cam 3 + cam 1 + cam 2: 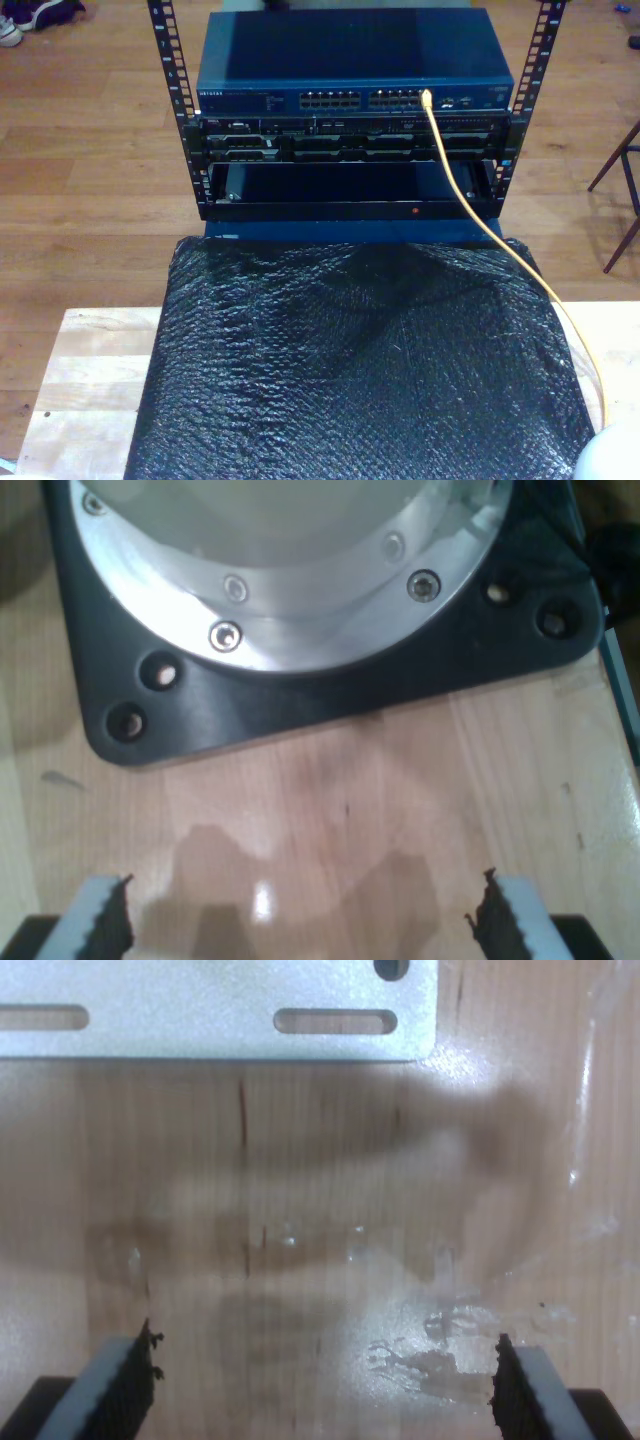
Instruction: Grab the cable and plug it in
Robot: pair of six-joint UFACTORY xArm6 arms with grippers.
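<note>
The yellow-orange cable (466, 205) runs from a port on the blue network switch (355, 62) at the top of the rack, down across the black sheet toward the exterior view's lower right. Its upper tip (427, 97) sits at the switch's port row. My first gripper (300, 910) is open over bare wooden tabletop, with nothing between its fingers (105, 920). My second gripper (325, 1360) is also open and empty, low over scuffed wood.
A black base plate (300, 705) with an aluminium ring (330, 630) lies just ahead of my first gripper. A slotted aluminium plate (220, 1010) lies ahead of my second gripper. A black bubble-textured sheet (360, 370) covers the table. A white rounded shape (612, 455) sits at the exterior view's lower right.
</note>
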